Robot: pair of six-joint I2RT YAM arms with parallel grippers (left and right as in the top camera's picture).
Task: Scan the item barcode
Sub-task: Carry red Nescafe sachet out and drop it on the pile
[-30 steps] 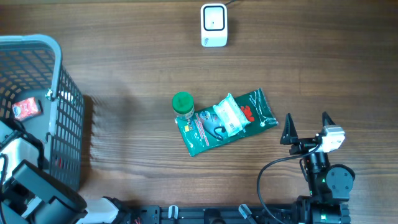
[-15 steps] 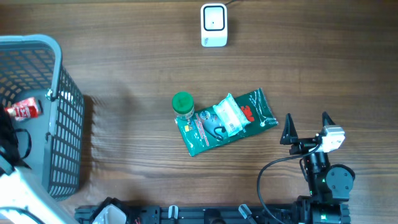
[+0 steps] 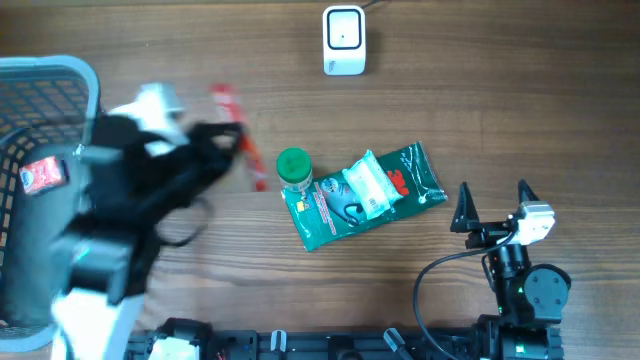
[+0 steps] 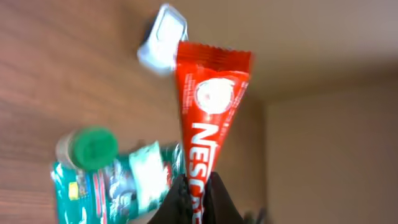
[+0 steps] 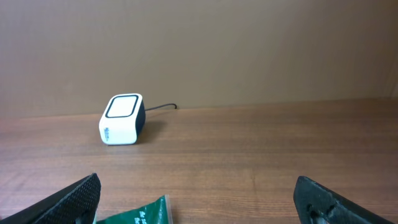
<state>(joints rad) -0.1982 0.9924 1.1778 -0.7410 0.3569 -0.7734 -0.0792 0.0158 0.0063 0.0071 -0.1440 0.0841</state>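
Observation:
A red Nescafe sachet (image 4: 208,106) is pinched near its middle by my left gripper (image 4: 198,193), which is shut on it. From overhead the sachet (image 3: 222,98) and the left gripper (image 3: 232,135) are a blur just right of the basket, left of the green-lidded jar (image 3: 293,166). The white barcode scanner (image 3: 343,40) stands at the far edge of the table; in the left wrist view the scanner (image 4: 163,37) lies just beyond the sachet's top. My right gripper (image 3: 493,205) rests open at the near right with nothing between its fingers.
A grey wire basket (image 3: 50,66) at the left holds another red packet (image 3: 42,175). A green pouch (image 3: 365,195) with a small white pack (image 3: 367,186) on it lies mid-table beside the jar. The right wrist view shows the scanner (image 5: 122,118) and the pouch's corner (image 5: 140,218).
My left arm has swung out of the basket to the right, carrying the red sachet over the table towards the jar. The right arm has not moved.

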